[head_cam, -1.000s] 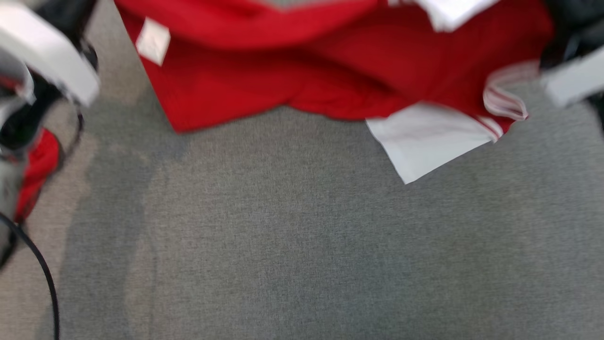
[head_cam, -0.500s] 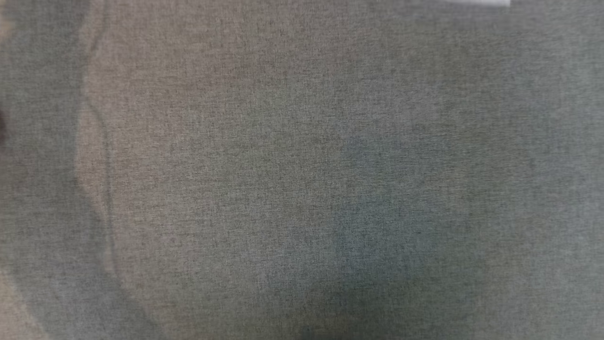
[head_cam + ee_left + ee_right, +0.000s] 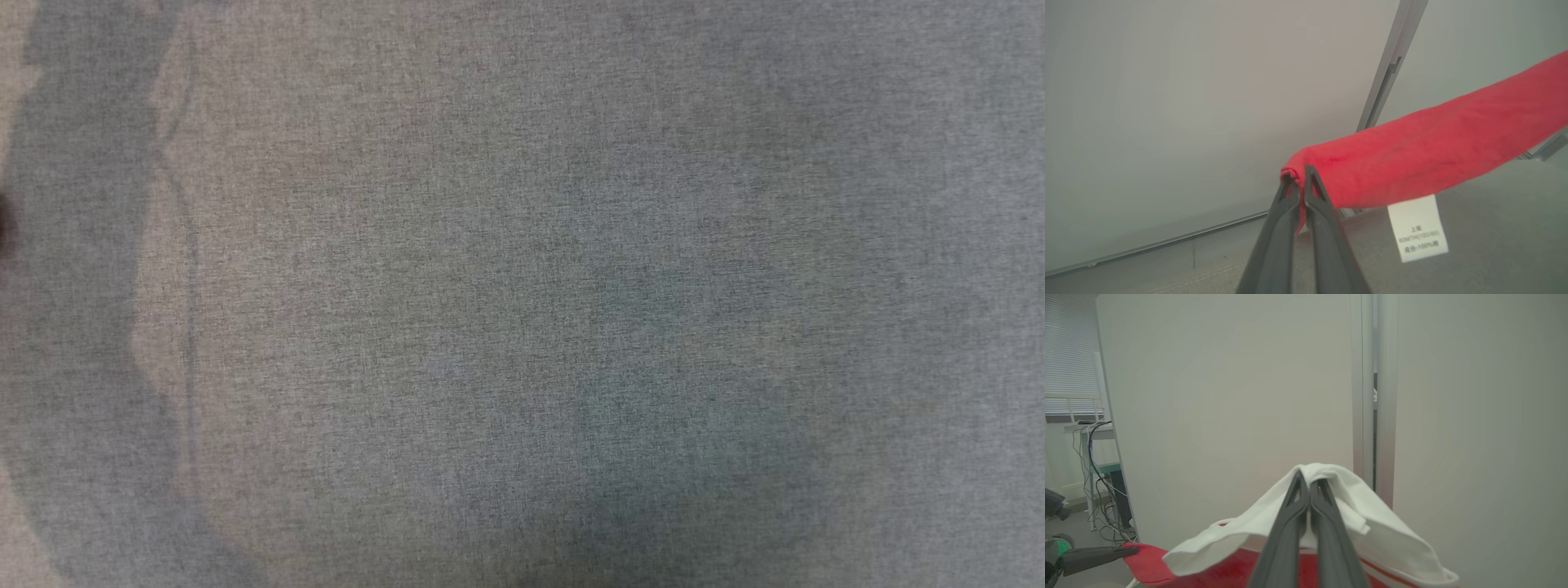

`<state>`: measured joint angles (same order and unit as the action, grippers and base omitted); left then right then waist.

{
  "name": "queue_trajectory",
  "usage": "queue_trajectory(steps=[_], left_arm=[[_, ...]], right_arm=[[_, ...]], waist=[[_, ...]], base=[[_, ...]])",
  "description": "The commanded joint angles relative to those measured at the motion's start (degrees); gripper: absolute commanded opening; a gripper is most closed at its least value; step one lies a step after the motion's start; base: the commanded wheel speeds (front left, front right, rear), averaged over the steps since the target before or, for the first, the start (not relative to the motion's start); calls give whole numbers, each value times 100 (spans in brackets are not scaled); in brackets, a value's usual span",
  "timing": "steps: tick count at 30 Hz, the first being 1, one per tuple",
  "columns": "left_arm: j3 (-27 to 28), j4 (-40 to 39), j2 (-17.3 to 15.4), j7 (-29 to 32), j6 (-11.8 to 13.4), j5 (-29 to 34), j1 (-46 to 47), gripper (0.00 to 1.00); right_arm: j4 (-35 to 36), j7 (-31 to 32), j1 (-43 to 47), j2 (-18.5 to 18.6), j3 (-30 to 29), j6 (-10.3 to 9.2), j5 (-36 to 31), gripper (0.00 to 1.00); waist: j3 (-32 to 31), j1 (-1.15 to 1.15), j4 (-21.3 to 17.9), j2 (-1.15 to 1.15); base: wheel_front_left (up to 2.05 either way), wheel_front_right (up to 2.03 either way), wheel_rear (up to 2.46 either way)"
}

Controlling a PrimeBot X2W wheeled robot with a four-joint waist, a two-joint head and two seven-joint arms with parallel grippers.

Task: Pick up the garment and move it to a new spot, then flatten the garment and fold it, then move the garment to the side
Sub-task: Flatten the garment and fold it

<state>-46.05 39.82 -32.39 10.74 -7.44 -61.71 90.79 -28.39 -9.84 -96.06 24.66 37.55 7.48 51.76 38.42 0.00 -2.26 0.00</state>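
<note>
Red-and-white garment (image 3: 1412, 163) strung up in the air between both grippers, above the grey cloth surface (image 3: 522, 294)

Left gripper (image 3: 1298, 173) is pinched tight on a red hem corner, care label (image 3: 1417, 228) dangling underneath. Right gripper (image 3: 1308, 482) is clamped on the white sleeve (image 3: 1349, 490). It looks light, soft and floppy, so I'd guess it sags mid-span; corners and hems seem the best grab spots.

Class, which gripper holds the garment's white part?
The right gripper, shut on the garment at its white part; the left gripper grips its red part.
</note>
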Motion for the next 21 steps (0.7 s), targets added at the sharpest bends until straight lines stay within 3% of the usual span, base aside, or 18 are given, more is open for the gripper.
queue_trajectory(steps=[1, 5, 14, 21], left_arm=[[-218, 43, -89, 206, -7, -146, -216, 0], [-778, -148, -286, 587, -7, -450, -710, 0], [-1428, -610, -734, 703, -7, -1094, -1793, 0], [-1666, -893, -818, 667, -7, -1761, -2814, 0]], right_arm=[[52, 44, 298, 140, 148, 3, 113, 0], [269, 89, 1139, 490, 592, 4, 415, 0], [803, -27, 2760, 1110, 1018, 3, 1139, 0], [1253, 497, 4036, 1533, 1437, 4, 2113, 0]], waist=[[-58, 0, -22, 0], [-247, 0, -65, 0], [-964, 0, -106, 0], [-1830, 0, -112, 0]], base=[[0, 0, 0], [0, 0, 0], [0, 0, 0], [0, 0, 0]])
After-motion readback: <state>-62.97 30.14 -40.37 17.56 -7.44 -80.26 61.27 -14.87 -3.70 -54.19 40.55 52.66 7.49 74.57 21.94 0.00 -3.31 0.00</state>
